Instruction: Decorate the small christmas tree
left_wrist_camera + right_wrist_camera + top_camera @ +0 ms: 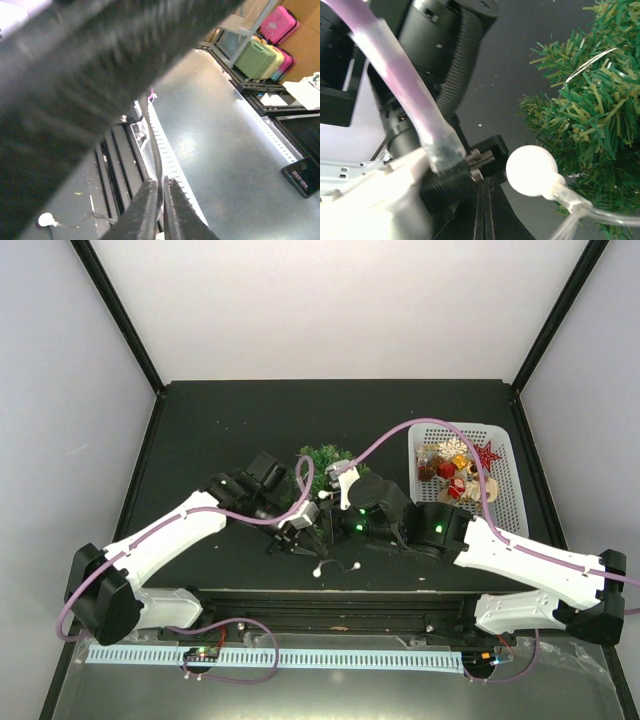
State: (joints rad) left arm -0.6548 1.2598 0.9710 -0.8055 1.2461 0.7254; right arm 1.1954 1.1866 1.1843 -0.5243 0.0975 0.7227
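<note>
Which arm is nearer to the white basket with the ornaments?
Right. The right arm runs close along the near side of the basket; the left arm lies far to its left, beyond the tree.

A black surface (220,420) sits in a pale booth: a white back wall (340,300) behind it, greyish side walls (60,440) to either side, and black posts (115,310) rising from its far corners. Beyond the surface lies a grey floor (220,145) with a soft glare, and green, yellow and pink suitcases (257,57) stand at the floor's far edge.
</note>
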